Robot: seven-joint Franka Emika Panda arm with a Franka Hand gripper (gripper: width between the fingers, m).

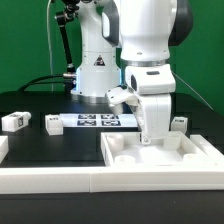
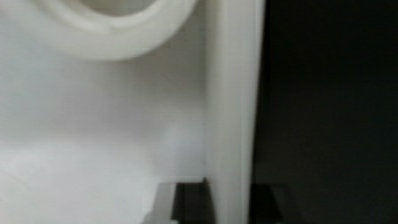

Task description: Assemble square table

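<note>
Gripper pinching raised rim of square table top, jaws nearly together. Top sitting just behind long white border wall, toward exterior view's right. Judging: light, stiff, slick plastic; thin rim offering best hold.

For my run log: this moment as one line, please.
hand: shut on rim | white plastic square table top: flat | small white block legs: loose

One square tabletop. Three block legs: far-left leg, second leg beside it, right leg. One marker board. One robot arm.
</note>
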